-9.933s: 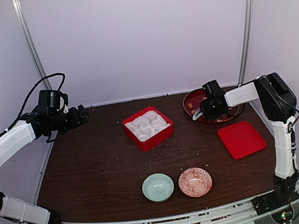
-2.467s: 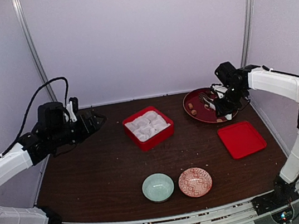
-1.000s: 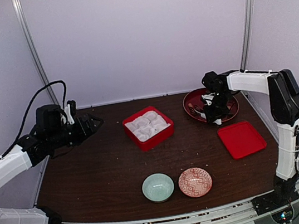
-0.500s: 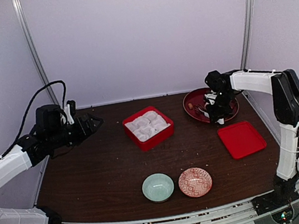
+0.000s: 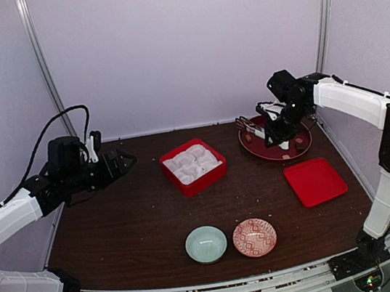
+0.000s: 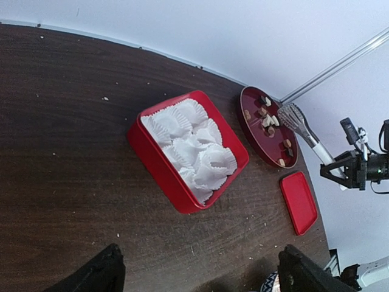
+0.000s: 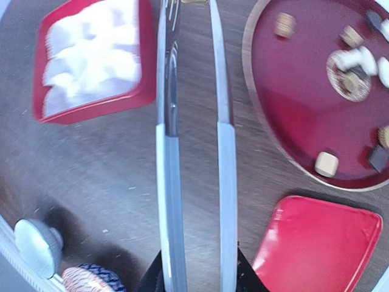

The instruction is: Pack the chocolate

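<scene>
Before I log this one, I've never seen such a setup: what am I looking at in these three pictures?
Two robot arms bolted to a table. The wide picture looks down from above; the other two come from cameras on each wrist. On the table: a red box of white paper cups, a dark red plate of small chocolates, a red lid, a green bowl and a patterned bowl. The right gripper holds silver tongs; the left gripper is open and empty.

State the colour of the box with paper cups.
The box is red; clearest in left wrist view.
</scene>
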### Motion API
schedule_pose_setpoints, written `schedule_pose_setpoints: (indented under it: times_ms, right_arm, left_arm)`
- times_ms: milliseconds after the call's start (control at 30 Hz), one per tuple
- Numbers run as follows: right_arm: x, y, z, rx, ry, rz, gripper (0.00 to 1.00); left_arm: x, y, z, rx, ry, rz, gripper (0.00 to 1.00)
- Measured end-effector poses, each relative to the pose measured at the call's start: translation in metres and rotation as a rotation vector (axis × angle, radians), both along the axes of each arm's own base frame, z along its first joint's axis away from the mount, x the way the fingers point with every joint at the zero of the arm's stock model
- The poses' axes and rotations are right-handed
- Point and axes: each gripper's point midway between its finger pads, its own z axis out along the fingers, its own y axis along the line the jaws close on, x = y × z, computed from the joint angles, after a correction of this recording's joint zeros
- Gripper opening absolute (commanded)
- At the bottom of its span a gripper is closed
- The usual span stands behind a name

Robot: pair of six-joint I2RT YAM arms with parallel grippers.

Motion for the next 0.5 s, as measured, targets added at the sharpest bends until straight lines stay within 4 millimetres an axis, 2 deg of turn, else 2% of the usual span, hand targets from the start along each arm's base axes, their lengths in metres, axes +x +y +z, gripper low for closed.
schedule_pose_setpoints:
  times_ms: [200,267,400,500]
  right_arm:
    - [-0.016,0.065,0.032,0.043,-0.037,0.185,0.09]
    - [-0.018,0.081,0.034,0.047,-0.038,0.226,0.09]
    - [-0.019,0.111,0.019,0.035,-0.011,0.282,0.09]
    - [-0.016,0.132,-0.002,0.02,0.025,0.304,0.09]
  left_arm:
    - [-0.001,-0.001,0.001,0.018,-0.018,-0.018,0.91]
    - [-0.001,0.0,0.002,0.021,-0.024,-0.021,0.91]
    - [-0.002,0.0,0.003,0.022,-0.03,-0.022,0.91]
    - [-0.002,0.0,0.004,0.021,-0.031,-0.022,0.91]
